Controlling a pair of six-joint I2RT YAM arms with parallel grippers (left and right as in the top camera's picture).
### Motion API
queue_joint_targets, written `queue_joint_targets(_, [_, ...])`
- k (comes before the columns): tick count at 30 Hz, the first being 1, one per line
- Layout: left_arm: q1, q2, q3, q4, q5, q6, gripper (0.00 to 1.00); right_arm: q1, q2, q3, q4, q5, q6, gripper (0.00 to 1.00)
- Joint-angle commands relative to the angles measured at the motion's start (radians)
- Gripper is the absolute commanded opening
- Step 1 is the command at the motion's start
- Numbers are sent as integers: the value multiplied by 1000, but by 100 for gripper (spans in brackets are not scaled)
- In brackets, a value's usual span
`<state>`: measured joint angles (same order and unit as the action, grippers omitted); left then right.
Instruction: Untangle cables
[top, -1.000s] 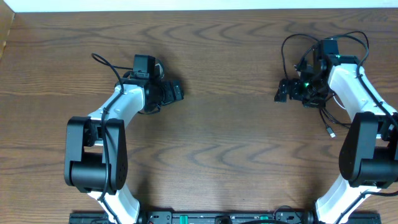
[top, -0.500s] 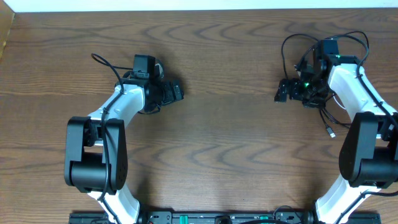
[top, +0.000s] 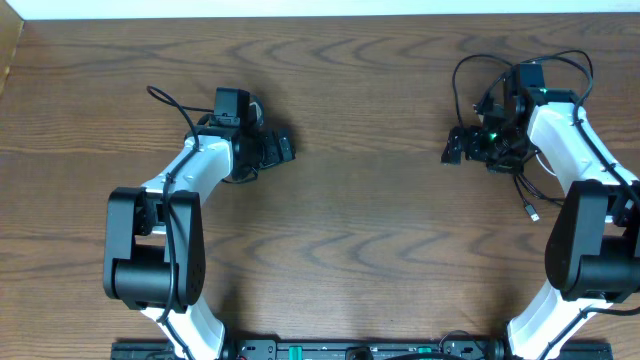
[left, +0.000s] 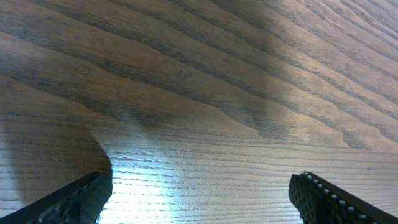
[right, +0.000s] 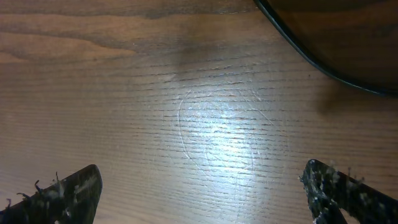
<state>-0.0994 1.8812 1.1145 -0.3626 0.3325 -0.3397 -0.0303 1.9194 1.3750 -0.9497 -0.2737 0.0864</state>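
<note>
A dark wood-grain table (top: 360, 230) fills the view, a pale strip (top: 300, 8) along its far edge.

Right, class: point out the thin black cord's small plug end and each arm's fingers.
thin black cord's small plug end (top: 533, 212), overhead view, on the plug tip.
left arm's fingers (left: 78, 202), left wrist view, on one textured fingertip.
right arm's fingers (right: 68, 196), right wrist view, on one textured fingertip.

Wide open across the middle of the tabletop (top: 360, 230), from far edge to near edge, between left hand (top: 284, 147) and right hand (top: 451, 149), both spread over bare wood. Crowded toward the far right corner: black cable (top: 454, 90) looped around the right hand, trailing to a plug end (top: 533, 213) near the right edge. Blocked at both sides by the arms themselves.
</note>
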Motion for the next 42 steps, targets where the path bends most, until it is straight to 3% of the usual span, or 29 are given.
queue_joint_targets(1, [9,64,-43,-27,-57,-13,98,5,-2,-2,-1,-10,-13,99])
queue_joint_targets(20, [9,64,-43,-29,-57,-13,98,6,-296,-3,-1,-10,-13,99])
queue_joint_targets(42, [9,64,-43,-26,-57,-21,98,5,-996,-112,-21,47,-24,99])
